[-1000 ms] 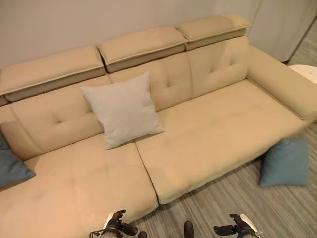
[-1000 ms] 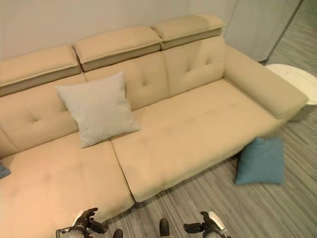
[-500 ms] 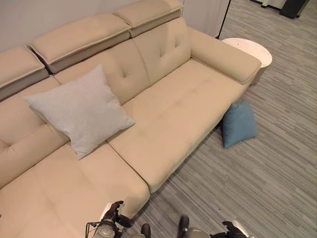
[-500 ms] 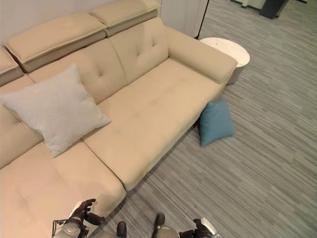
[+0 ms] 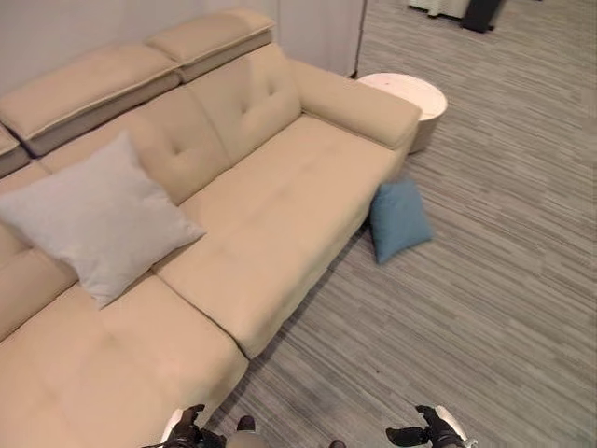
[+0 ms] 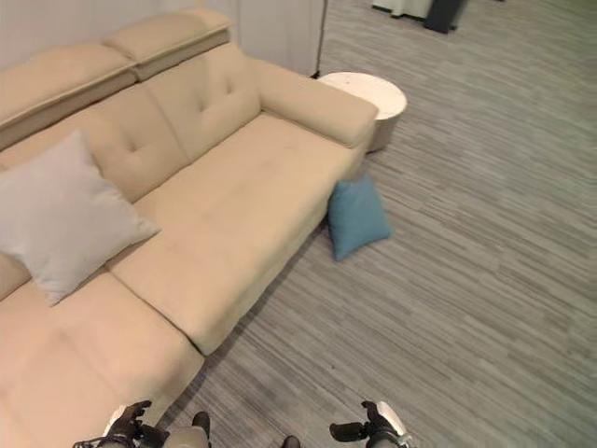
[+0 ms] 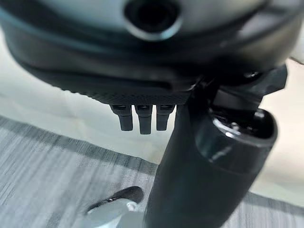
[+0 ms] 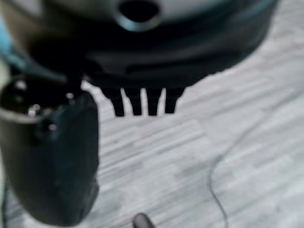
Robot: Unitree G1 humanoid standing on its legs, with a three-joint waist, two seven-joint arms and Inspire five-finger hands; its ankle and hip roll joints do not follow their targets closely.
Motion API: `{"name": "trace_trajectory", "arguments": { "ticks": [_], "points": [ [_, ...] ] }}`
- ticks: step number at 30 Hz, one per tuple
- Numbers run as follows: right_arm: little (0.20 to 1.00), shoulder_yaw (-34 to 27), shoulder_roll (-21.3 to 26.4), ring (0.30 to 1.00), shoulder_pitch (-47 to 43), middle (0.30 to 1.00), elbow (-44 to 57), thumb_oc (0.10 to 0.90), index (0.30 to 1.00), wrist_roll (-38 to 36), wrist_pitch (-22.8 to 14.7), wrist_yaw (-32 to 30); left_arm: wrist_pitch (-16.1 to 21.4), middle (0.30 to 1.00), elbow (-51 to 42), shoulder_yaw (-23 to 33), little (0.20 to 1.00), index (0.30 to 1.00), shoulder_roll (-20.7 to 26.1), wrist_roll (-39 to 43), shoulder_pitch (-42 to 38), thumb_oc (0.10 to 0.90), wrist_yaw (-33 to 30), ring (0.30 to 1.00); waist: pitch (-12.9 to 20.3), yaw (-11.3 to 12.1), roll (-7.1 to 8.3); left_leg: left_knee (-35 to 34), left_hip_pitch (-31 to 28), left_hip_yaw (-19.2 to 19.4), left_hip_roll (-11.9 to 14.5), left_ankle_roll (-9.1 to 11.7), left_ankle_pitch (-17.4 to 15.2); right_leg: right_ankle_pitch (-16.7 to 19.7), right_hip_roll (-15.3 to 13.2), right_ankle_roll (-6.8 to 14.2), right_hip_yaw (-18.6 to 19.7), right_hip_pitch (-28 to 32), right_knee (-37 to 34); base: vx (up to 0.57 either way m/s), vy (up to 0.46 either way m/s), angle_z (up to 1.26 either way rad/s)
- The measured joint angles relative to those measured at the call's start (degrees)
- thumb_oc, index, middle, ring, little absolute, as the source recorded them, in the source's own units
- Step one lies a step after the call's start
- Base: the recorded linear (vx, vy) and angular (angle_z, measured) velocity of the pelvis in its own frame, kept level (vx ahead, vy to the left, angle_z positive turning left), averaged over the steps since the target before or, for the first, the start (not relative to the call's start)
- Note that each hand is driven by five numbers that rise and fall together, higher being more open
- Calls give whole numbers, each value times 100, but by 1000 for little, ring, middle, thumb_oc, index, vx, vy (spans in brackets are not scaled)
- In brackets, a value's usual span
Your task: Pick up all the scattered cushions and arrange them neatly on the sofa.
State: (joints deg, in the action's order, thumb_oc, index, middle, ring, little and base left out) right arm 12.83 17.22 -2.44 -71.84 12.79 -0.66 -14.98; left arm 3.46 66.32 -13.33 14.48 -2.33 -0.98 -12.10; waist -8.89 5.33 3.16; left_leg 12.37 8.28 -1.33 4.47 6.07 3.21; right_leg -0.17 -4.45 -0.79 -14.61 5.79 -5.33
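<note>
A blue cushion (image 5: 397, 220) leans on the floor against the front of the beige sofa (image 5: 280, 196), just below its right armrest. A light grey cushion (image 5: 98, 220) rests upright against the sofa's backrest at the left. My left hand (image 5: 186, 433) hangs low at the bottom edge beside the sofa's front corner, and my right hand (image 5: 432, 431) hangs over the floor further right. Both are far from the blue cushion. In the wrist views the left hand (image 7: 142, 116) and the right hand (image 8: 142, 102) have straight fingers and hold nothing.
A round white side table (image 5: 408, 98) stands beside the sofa's right armrest. Grey striped carpet (image 5: 485, 280) stretches to the right and front. A dark object (image 5: 483, 13) stands at the far top right.
The camera has swung to the right, so the sofa and both cushions sit further left in view and more carpet shows. Both hands stay low and empty.
</note>
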Motion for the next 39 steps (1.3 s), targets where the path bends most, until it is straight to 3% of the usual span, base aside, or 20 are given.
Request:
{"name": "trace_trajectory", "arguments": {
  "ticks": [5,7,9,10,14,16,17,19,21,22,23,24,27,28,30,31,32,33,35,39],
  "points": [
    [900,-209,53,900,65,900,-346,800,900,-144,97,-24,-4,900,26,-178,900,900,-131,1,-17,800,12,900,17,-105,-88,-1082,77,-81,-558,-55,23,7,47,-8,380,-95,-38,170,11,-50],
    [900,-228,97,900,72,900,-430,800,900,-186,132,-47,-5,900,59,-180,900,900,-196,-2,-16,800,12,900,58,-108,-213,-1427,84,-192,-541,49,72,-55,166,77,667,-110,-38,222,61,-77],
    [900,-216,142,900,85,900,-433,800,900,-185,127,-43,-7,900,55,-169,900,900,-250,-1,9,800,11,900,90,-41,-372,-1483,-60,-37,-454,-302,467,-33,253,275,870,-132,-38,244,96,-90],
    [900,-208,52,900,82,900,-420,800,900,-185,120,-41,-14,900,64,-162,900,900,-187,-4,-4,800,10,900,89,-61,-258,-1491,-163,142,-539,-514,367,-69,106,352,887,-105,-36,170,72,-58],
    [900,-210,-118,900,91,900,-427,800,900,-180,121,-29,-11,900,37,-157,900,900,-128,-2,-184,800,17,900,67,-48,-117,-1498,-416,429,-751,-770,208,-132,-187,519,1029,-10,81,232,118,-40],
    [900,-206,-190,900,-36,900,-416,800,900,-179,114,-2,-16,900,7,-158,900,900,-119,0,-184,800,20,900,64,20,-164,-1576,-691,670,-682,-875,23,-250,-156,696,1022,-162,651,151,92,-75],
    [900,-200,-195,900,-216,900,-362,800,900,-177,103,18,-21,900,-4,-169,900,900,-128,3,-162,800,23,900,18,7,-303,-1567,-781,781,-527,-906,41,-495,-132,970,980,-622,1667,87,102,-52],
    [900,-156,-214,900,-309,900,-215,800,900,-176,92,51,-17,900,-48,-192,900,900,-77,2,-287,800,13,900,-37,14,-229,-1499,-865,874,-534,-963,-61,-686,-256,1268,966,-1227,2979,99,110,-29],
    [900,-88,-213,900,-451,900,-127,800,900,-160,100,59,-18,900,-128,-341,900,900,24,5,-387,800,17,900,-151,0,-180,-1492,-956,928,-535,-1146,-197,-527,-594,1339,298,-1777,4102,191,26,-13],
    [900,-87,-212,900,-456,900,-73,800,900,-160,100,57,-19,900,-156,-343,900,900,32,5,-394,800,16,900,-145,-5,-168,-1475,-977,948,-546,-1132,-197,-570,-761,1294,74,-1880,4208,272,-23,-38],
    [900,-97,-213,900,-491,900,-11,800,900,-160,122,63,-30,900,-133,-332,900,900,28,8,-352,800,14,900,-179,27,-218,-1601,-1149,1063,-579,-1161,-341,-681,-1195,987,-702,-1846,3530,221,-71,-42],
    [900,-86,-213,900,-526,900,136,800,900,-159,85,60,-133,900,-98,-233,900,900,30,6,-345,800,18,900,-203,-68,-269,-1716,-1268,1094,-578,-1160,-322,-503,-1280,968,-843,-1871,2471,300,-152,-40],
    [900,-83,-218,900,-412,900,116,800,900,-162,69,80,-122,900,186,21,900,900,30,2,-352,800,11,900,-206,-280,-285,-1749,-1622,1103,-575,-913,-611,127,-1014,1064,-550,-2049,1183,407,-329,7],
    [900,-112,-283,900,-349,900,81,800,900,-221,57,71,-130,900,359,54,900,900,-7,-2,-216,800,5,900,-78,-478,-284,-1754,-1720,968,-507,-749,-767,260,-786,961,-377,-2026,1265,289,-319,49],
    [900,-164,-256,900,-226,900,68,800,900,-234,56,69,-123,900,330,6,900,900,-97,-4,-138,800,11,900,145,-470,-403,-1702,-1794,824,-336,-575,-829,541,-640,599,-417,-1984,1259,124,-264,47],
    [900,-166,-226,900,-234,900,16,800,900,-232,76,78,-122,900,325,-24,900,900,-219,0,-134,800,19,900,135,-399,-450,-1226,-1706,717,-212,-450,-833,763,-434,237,-492,-1699,1042,83,-370,29],
    [900,-198,-234,900,-269,900,19,800,900,-235,78,77,-123,900,329,-26,900,900,-251,-1,-140,800,29,900,115,-382,-384,-631,-1442,712,-151,-375,-845,800,-418,124,-547,-1553,893,62,-381,18],
    [900,-205,-210,900,-283,900,51,800,900,-239,21,52,-112,900,304,43,900,900,-299,16,-159,800,37,900,94,-321,-248,911,-761,722,-105,-238,-747,776,-369,-36,-568,-1350,706,14,-256,-4],
    [900,-195,-176,900,-361,900,57,800,900,-241,-8,33,-105,900,249,42,900,900,-228,52,-192,800,-5,900,45,-257,-141,2171,-177,675,28,-62,-656,662,-319,-181,-504,-1112,557,38,-167,-32],
    [900,-212,79,900,-418,900,79,800,900,-306,16,-57,-89,900,96,-10,900,900,-232,50,-462,800,13,900,-93,-375,-188,2099,479,770,126,-62,-627,431,-25,-432,-255,-624,170,158,-79,-38]
  ]
}}
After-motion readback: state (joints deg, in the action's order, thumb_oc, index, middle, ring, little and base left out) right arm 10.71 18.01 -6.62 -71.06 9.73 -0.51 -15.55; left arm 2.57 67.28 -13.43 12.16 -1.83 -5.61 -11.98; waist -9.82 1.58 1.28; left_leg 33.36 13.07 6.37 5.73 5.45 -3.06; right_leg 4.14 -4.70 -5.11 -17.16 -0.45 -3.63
